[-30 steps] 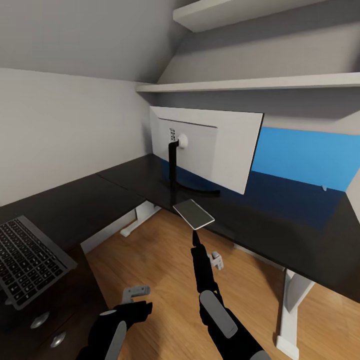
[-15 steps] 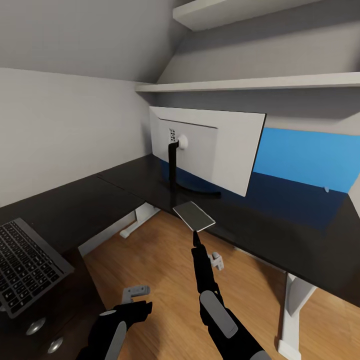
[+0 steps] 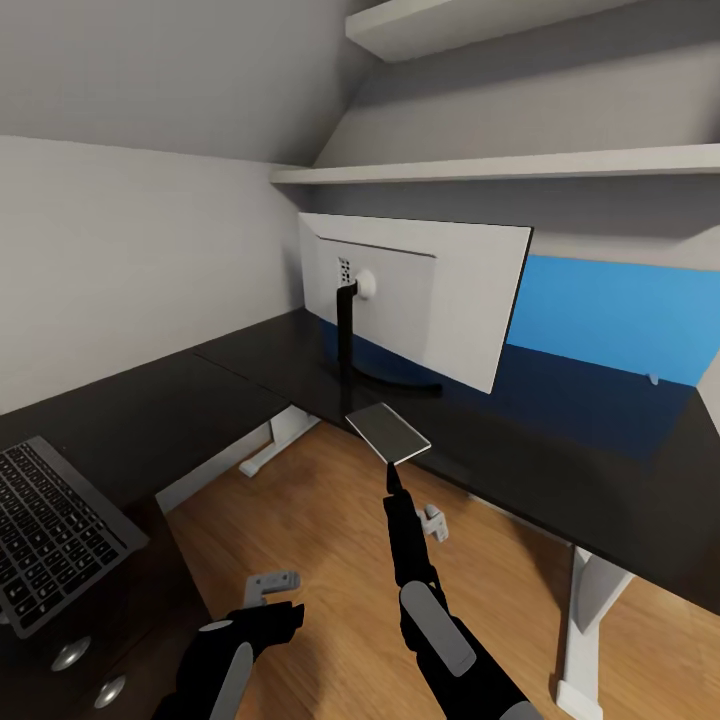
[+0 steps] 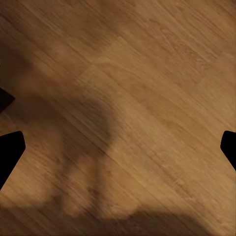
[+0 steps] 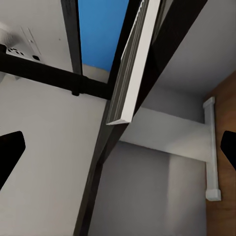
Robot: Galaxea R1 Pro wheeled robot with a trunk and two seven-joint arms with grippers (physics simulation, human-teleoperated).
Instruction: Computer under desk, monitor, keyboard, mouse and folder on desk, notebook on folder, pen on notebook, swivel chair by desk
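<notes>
The monitor (image 3: 430,300) stands on the black desk (image 3: 180,410) with its pale back towards me. A grey keyboard (image 3: 55,535) lies on the desk's left wing. The notebook (image 3: 388,432), a thin grey-white slab, sits at the desk's front edge with its near corner past the edge. My right gripper (image 3: 392,476) is just in front of that corner. In the right wrist view the notebook (image 5: 130,64) is edge-on ahead of the wide-apart fingertips of the right gripper (image 5: 118,157), which is open. My left gripper (image 3: 268,610) hangs open low over the wood floor (image 4: 128,98).
A bright blue upright panel (image 3: 615,315) runs behind the desk's right part; I cannot tell if it is the folder. White shelves (image 3: 500,165) jut out above the monitor. White desk legs (image 3: 585,620) and a drawer unit with silver knobs (image 3: 72,652) flank the open floor.
The whole view has shifted a little, so the keyboard sits lower and further left in the picture. The notebook and both arms hold their places.
</notes>
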